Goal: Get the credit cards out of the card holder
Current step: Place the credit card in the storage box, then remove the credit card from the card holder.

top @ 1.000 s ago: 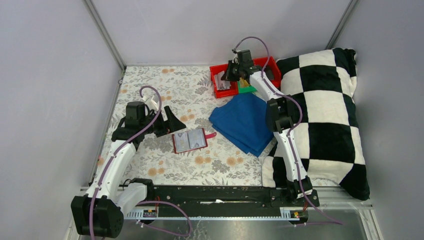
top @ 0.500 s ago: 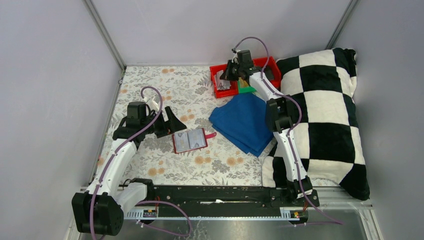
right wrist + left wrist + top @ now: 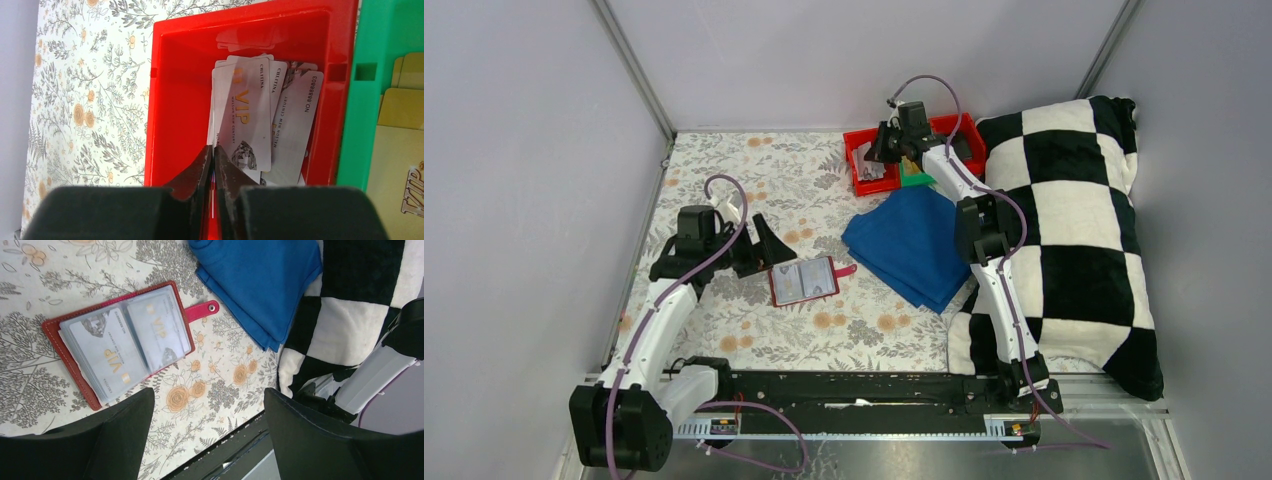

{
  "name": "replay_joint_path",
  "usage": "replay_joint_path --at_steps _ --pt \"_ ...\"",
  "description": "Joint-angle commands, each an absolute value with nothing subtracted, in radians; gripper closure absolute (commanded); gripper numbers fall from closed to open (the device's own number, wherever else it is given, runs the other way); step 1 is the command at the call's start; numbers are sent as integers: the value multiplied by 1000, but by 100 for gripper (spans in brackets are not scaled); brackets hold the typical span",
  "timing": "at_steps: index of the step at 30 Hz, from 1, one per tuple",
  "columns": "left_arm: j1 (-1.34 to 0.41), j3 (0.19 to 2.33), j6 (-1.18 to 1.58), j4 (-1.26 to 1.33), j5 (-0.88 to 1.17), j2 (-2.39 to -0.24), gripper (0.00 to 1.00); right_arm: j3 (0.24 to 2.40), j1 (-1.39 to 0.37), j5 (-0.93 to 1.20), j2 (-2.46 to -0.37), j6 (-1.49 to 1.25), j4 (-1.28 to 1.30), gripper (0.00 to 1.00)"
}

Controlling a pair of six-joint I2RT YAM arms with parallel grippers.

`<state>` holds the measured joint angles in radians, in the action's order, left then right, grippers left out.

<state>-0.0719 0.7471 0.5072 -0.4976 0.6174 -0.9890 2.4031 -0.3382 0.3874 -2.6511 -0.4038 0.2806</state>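
Observation:
The red card holder lies open on the flowered tablecloth, strap tab to the right. In the left wrist view its red edge frames clear sleeves holding pale blue-white VIP cards. My left gripper is open and empty just left of the holder; in its wrist view the holder lies above the left finger. My right gripper is over the left red bin and is shut on a thin card seen edge-on. Several pale cards lie in that bin.
A green bin with tan-yellow cards sits right of the red bin, with another red bin behind the right arm. A folded blue cloth lies right of the holder. A black-and-white checked pillow fills the right side.
The left arm has shifted very slightly near the holder. The right gripper stays over the red bin, still shut on the card.

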Motion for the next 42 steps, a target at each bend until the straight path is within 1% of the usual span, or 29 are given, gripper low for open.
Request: replay_joint_path --at_steps 1,4,7,8,11,16,20,22,25,27,29,32,35,38,42 --pt "-63 717 522 -424 677 -976 16 2443 -344 418 -2654 -402 279 87" --pt "-62 716 523 -413 686 -986 16 2443 -344 417 -2656 -410 273 78" --pt "-61 718 512 -409 694 -992 16 2445 -344 423 -2653 -405 266 63" --pt "-61 720 500 -404 709 -994 15 2447 -344 424 -2650 -398 266 60" --pt "-61 733 473 -397 726 -993 14 2448 -344 410 -2630 -377 281 55" --pt "-61 744 466 -375 686 -984 13 2441 -344 397 -2565 -364 298 44" --pt "-61 750 463 -374 698 -1018 13 2415 -344 329 -2485 -362 301 37" --pt "-61 748 464 -371 702 -1020 13 2382 -344 293 -2439 -351 305 31" --pt "-61 743 459 -368 701 -1016 13 2336 -344 234 -2361 -319 352 26" --pt "-61 741 462 -360 701 -1018 13 2240 -344 194 -2286 -299 373 25" --pt "-61 730 484 -335 703 -1024 13 2096 -344 184 -2182 -294 344 24" --pt "-62 705 523 -285 703 -1040 13 1826 -348 237 -2003 -319 263 24" --pt "-67 681 536 -282 623 -1051 12 1565 -372 280 -1843 -367 187 23" --pt "-68 651 581 -263 576 -1064 12 1342 -434 322 -1727 -428 117 23" --pt "-89 632 626 -267 502 -1087 12 1160 -572 313 -1659 -476 101 23"
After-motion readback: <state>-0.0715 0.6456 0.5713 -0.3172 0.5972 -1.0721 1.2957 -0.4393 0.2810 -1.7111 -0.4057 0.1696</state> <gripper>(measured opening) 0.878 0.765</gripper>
